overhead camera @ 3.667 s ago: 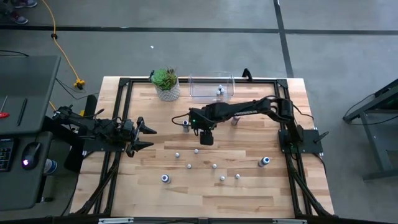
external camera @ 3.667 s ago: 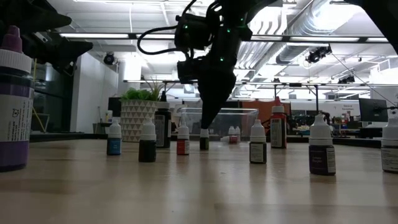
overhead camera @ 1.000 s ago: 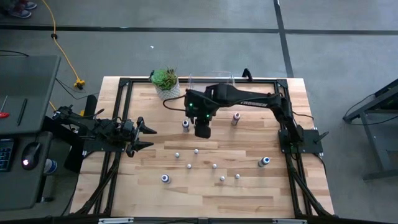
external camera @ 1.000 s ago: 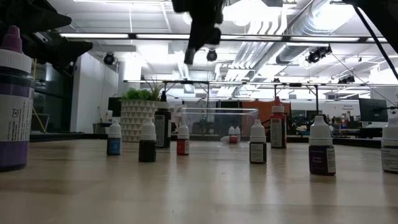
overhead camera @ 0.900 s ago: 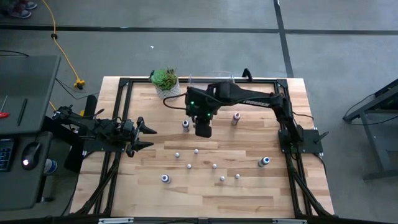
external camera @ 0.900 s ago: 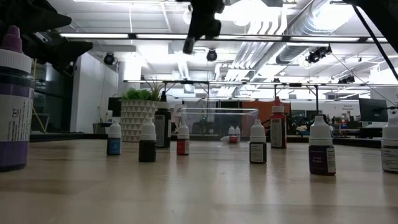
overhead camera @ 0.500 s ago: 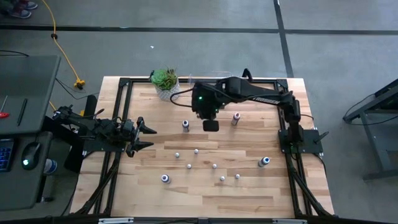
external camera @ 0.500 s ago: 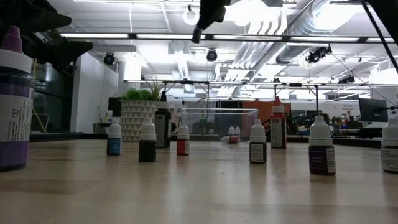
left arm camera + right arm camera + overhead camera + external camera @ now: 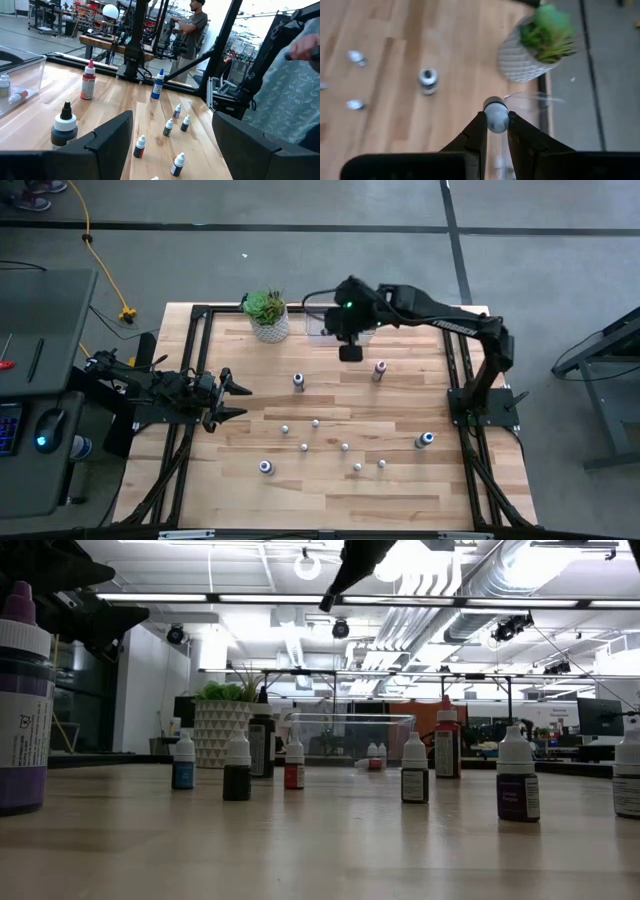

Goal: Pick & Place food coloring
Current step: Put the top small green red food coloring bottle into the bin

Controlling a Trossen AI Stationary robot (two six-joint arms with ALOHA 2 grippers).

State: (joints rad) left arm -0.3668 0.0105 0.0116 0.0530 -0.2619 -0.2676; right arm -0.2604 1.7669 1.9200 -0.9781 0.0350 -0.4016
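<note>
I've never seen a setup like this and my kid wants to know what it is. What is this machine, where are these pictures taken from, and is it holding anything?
It is a robot with two dark arms at a wooden table. One picture looks straight down, one looks level across the tabletop, and one comes from each wrist. Small food coloring bottles stand scattered on the wood, with a potted plant and a clear plastic bin at the far edge. The right gripper, raised near the bin, pinches one small bottle by its pale cap. The left gripper waits open at the table's left side. A person shows in the room behind.
</note>
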